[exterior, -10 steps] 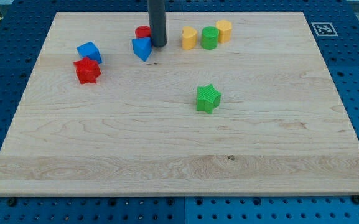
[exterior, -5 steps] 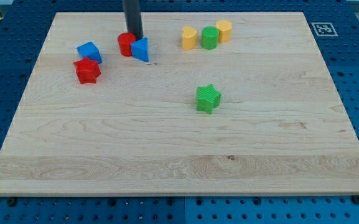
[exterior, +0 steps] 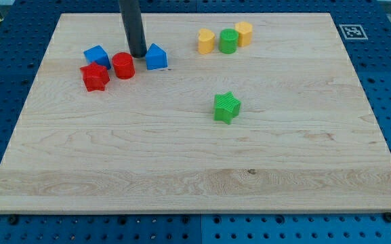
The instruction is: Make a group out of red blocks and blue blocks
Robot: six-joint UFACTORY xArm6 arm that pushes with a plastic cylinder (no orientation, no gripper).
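My tip [exterior: 138, 54] rests on the board near the view's top left, between a red cylinder [exterior: 122, 66] just to its lower left and a blue block [exterior: 156, 57] just to its right. A blue cube [exterior: 97, 56] and a red star-shaped block [exterior: 95, 76] sit further left, with the red cylinder close beside the star. The rod rises up out of the view's top.
Two yellow blocks [exterior: 207, 41] [exterior: 244, 32] flank a green cylinder [exterior: 228, 41] near the view's top, right of centre. A green star-shaped block [exterior: 227, 107] lies near the board's middle. The wooden board [exterior: 195, 169] lies on a blue pegboard.
My tip has moved left and slightly down. The red cylinder has been pushed left and down, close to the red star. The blue block has turned and stayed near its place.
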